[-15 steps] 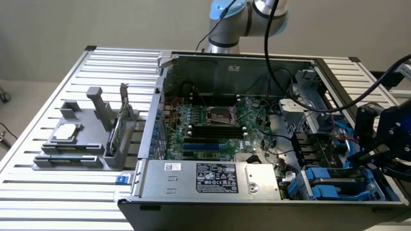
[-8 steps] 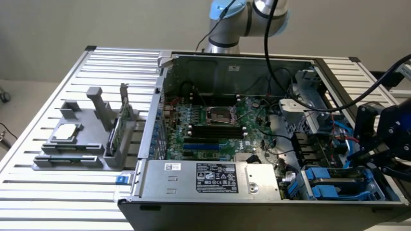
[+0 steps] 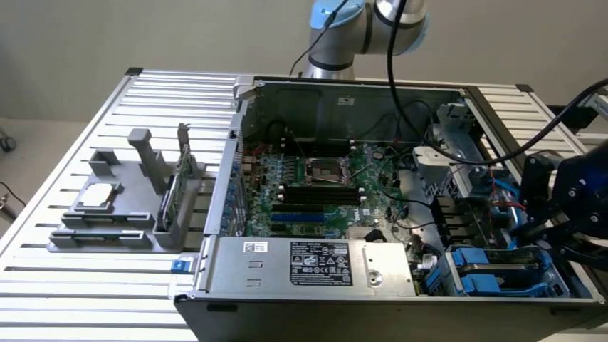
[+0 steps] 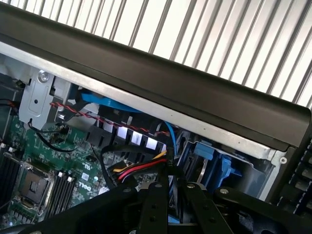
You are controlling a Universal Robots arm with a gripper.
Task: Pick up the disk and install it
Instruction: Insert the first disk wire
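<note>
On the slatted aluminium table [image 3: 85, 299], exterior view: open tower PC case [image 3: 285, 313], side panel off, motherboard [image 3: 323, 185] exposed. I take the motherboard as dial centre.
- 12 o'clock: arm base [image 3: 332, 43], behind the case.
- 9 o'clock: grey parts fixture [image 3: 119, 239], outside the case, carrying a silver square chip [image 3: 98, 196] and an upright green card [image 3: 171, 196].
- 6 o'clock: power supply [image 3: 304, 263].
- 4 o'clock: the disk [image 3: 500, 261], in the drive bay at the case's corner, grey metal between blue carrier rails.
- 3 o'clock: gripper [image 3: 546, 224], hanging just above and beside that bay. I cannot tell whether it touches the disk.

Wrist view: black fingers [image 4: 153, 207] set close together, with a narrow gap and a sliver of blue in it. Most likely they pinch something. Blue carrier pieces [image 4: 217, 163] sit in the bay just beyond the fingertips, under the dark case rim [image 4: 195, 92]. Red, yellow and black wires [image 4: 141, 168] run beside the fingers.
</note>
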